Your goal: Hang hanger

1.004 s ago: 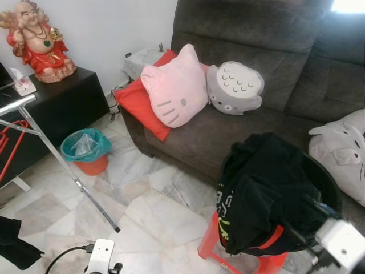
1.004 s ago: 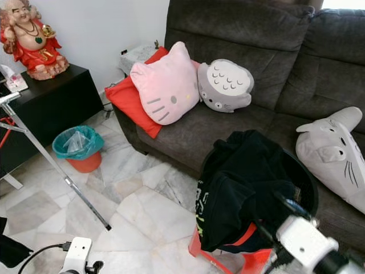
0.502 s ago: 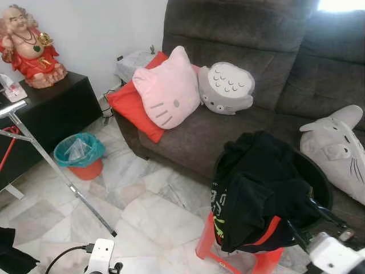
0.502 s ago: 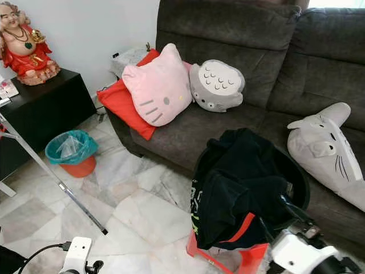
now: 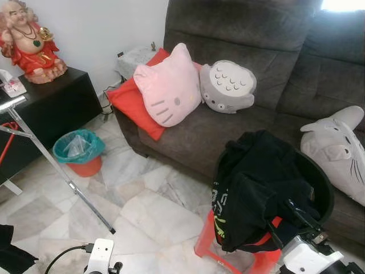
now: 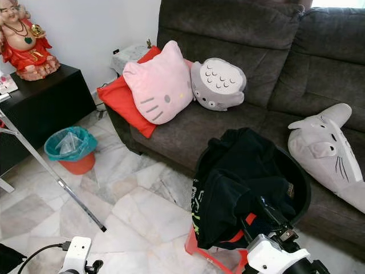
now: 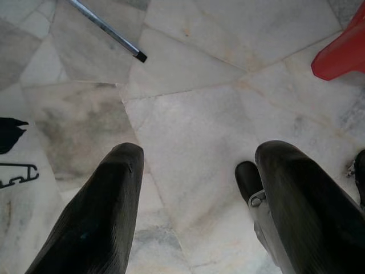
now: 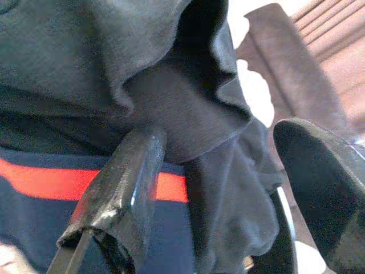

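My right gripper (image 8: 228,188) is nearer, jaws spread, its fingers touching the heap of black clothes (image 5: 262,182) in the round black basket (image 5: 324,188); I cannot make out the hanger there. Left gripper (image 7: 199,200) hangs spread over the marble floor (image 7: 194,114).

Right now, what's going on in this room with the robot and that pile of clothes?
The robot stands on a marble floor facing a grey sofa. Its right gripper, fingers open, is pushed up against the dark clothes heaped in a black basket on a red stool; nothing is gripped yet. The left gripper hangs open over the floor. A black hanger lies on the tiles, and a metal rack leg stands to the left.
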You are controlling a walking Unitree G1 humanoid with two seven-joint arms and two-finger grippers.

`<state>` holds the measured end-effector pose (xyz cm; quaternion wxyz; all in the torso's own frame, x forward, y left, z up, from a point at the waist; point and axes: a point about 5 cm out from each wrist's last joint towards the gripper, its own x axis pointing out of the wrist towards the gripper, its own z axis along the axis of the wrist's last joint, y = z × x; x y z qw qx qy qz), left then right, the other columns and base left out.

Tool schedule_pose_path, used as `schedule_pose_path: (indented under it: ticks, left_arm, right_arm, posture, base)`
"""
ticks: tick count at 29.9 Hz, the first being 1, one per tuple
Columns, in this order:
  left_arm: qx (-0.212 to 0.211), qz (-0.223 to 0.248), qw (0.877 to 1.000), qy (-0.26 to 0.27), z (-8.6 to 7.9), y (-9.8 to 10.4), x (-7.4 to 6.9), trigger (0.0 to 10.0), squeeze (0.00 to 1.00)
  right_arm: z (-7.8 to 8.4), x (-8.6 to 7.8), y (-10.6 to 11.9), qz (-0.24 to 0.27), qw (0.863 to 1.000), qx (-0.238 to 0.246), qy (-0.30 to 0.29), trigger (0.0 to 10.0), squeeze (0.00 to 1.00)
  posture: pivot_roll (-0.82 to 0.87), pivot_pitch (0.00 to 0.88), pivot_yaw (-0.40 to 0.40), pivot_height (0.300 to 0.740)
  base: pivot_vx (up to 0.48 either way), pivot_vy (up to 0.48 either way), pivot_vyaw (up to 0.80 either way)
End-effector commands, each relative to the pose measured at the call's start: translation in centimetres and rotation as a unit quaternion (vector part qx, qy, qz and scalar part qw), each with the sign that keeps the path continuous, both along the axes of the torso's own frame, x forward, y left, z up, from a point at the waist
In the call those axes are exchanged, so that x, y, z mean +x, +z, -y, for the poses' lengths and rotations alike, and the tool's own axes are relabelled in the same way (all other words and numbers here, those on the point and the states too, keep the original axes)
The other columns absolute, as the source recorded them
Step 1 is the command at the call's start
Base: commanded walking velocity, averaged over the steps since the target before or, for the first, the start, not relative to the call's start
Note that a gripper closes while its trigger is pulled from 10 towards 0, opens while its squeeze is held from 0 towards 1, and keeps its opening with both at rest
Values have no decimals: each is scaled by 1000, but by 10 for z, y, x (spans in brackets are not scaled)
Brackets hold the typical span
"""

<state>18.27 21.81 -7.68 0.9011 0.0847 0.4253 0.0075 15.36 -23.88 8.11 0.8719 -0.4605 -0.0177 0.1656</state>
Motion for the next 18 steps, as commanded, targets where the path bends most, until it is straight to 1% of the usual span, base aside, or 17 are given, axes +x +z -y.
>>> schedule_pose_path:
  ticks: [1, 2, 3, 8, 13, 17, 18]
  left_arm:
    - [2, 0, 1000, 12, -4, 0, -2, 10000, 0]
    - [1, 0, 1000, 12, -4, 0, -2, 10000, 0]
    - [1, 0, 1000, 12, -4, 0, -2, 10000, 0]
    - [1, 0, 1000, 12, -4, 0, -2, 10000, 0]
    - [1, 0, 1000, 13, -4, 0, -2, 10000, 0]
    - [0, 0, 1000, 13, -4, 0, -2, 10000, 0]
    - [0, 0, 1000, 13, -4, 0, -2, 10000, 0]
  right_arm:
    - [1, 1, 0, 15, 1000, -4, -4, 10000, 0]
    - [1, 2, 3, 33, 999, -6, -12, 10000, 0]
    - [1, 3, 4, 38, 999, -7, -13, 10000, 0]
    - [-1, 7, 7, 49, 999, -7, -8, 10000, 0]
    - [-4, 11, 5, 47, 999, -6, 3, 10000, 0]
    - [-8, 17, 4, 43, 999, 2, 14, 10000, 0]
    - [-11, 20, 3, 37, 999, 5, 23, 10000, 0]
  posture:
    - [-186, 0, 70, 736]
    - [-185, 0, 71, 736]
    - [-185, 0, 71, 736]
    - [-184, 0, 70, 736]
    - [-181, 0, 68, 736]
    - [-183, 0, 68, 736]
    - [-183, 0, 68, 736]
  base:
    - [0, 0, 0]
    - [0, 0, 0]
    - [0, 0, 0]
    - [0, 0, 0]
    - [0, 0, 0]
    - [0, 0, 0]
    - [0, 0, 0]
